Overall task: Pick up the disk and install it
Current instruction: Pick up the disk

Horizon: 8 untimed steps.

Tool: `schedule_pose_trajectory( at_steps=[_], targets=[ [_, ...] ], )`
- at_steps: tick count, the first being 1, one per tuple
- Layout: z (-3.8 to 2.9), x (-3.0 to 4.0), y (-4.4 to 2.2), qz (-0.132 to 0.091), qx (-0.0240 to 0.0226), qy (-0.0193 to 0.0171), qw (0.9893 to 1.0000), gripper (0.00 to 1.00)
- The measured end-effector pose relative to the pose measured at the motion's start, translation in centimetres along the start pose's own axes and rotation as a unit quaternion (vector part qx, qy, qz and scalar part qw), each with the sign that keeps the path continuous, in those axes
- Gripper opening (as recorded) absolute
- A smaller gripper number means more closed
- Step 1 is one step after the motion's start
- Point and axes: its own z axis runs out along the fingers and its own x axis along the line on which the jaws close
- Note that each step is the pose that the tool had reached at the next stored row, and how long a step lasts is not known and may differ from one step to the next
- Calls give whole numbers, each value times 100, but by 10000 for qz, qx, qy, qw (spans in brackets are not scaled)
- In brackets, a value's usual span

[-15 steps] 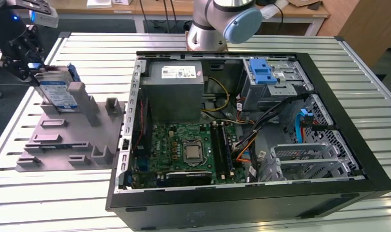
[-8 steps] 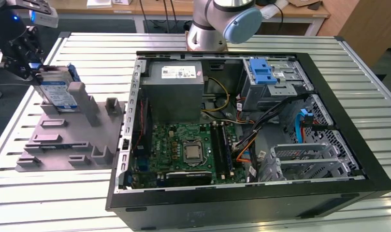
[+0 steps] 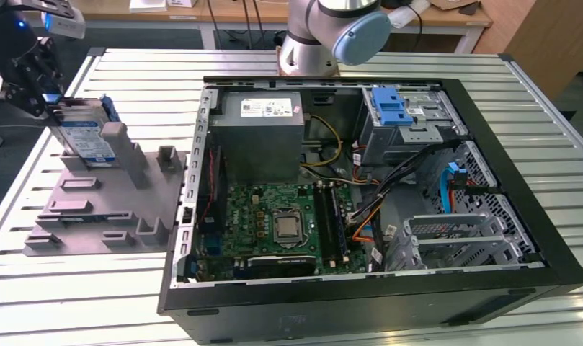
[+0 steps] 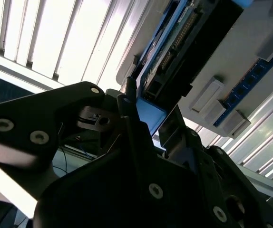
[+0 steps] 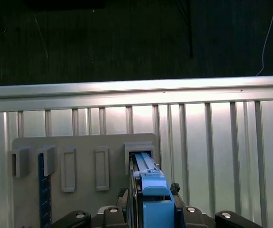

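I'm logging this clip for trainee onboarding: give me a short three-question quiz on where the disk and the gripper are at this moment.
1. Multiple choice: where is the disk?
A) Standing upright in the grey fixture on the slatted table
B) Seated in the drive cage
C) Lying on top of the power supply

2. True or false: the gripper is at the disk, on the exterior view's left of the open computer case.

3. Fill in: in the first wrist view, the plastic carrier framing the disk is coloured ____.

Key: 1 A; 2 true; 3 blue.
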Motion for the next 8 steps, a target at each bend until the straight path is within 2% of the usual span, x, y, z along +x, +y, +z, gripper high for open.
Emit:
schedule_pose_trajectory(
  at_steps=[8],
  targets=[
    [1,0,0,-43,5,33,10000,45]
  ],
)
